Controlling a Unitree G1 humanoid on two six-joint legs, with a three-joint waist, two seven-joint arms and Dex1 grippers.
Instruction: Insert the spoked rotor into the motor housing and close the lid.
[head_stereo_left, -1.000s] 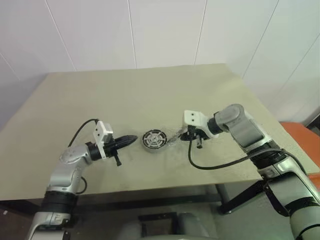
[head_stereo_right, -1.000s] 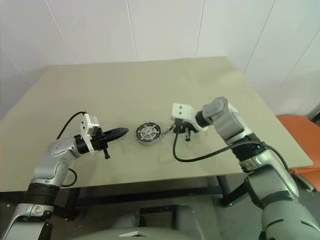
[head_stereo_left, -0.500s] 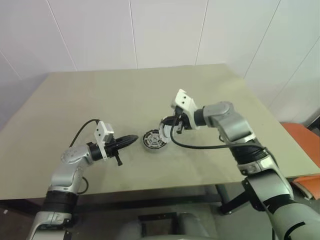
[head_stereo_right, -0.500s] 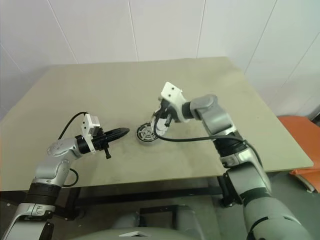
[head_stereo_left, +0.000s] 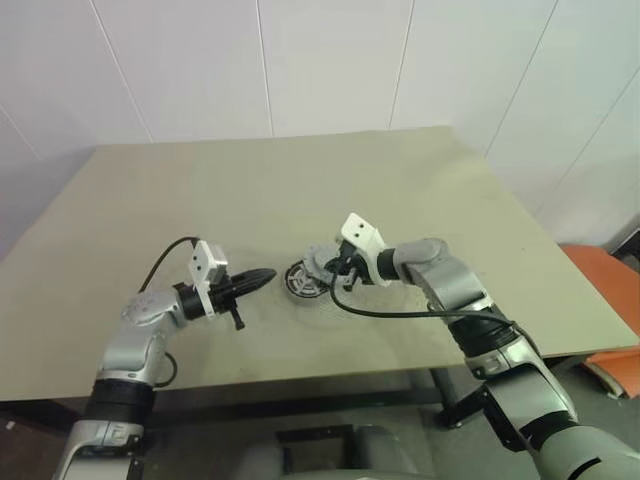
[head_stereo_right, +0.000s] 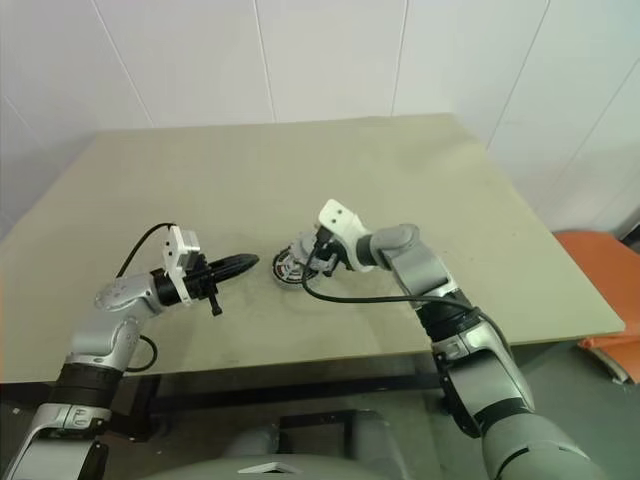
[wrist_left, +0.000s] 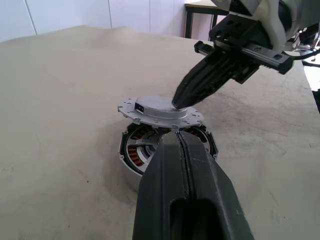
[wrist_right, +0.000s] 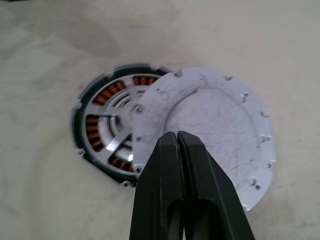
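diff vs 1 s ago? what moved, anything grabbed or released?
The right gripper swung in from the right of the motor housing to over it, carrying the lid pinched in its shut fingers; the lid now hangs partly over the housing, offset and not seated. Nothing was let go. The left gripper, shut, stayed beside the housing, which did not move.

A round dark-rimmed motor housing (wrist_right: 102, 127) lies flat on the table, the spoked rotor with reddish-copper windings (wrist_left: 136, 151) seated inside it around a silvery centre. A flat silvery-grey round lid with notched edge (wrist_right: 212, 125) rests tilted, overlapping one side of the housing and leaving the other side uncovered
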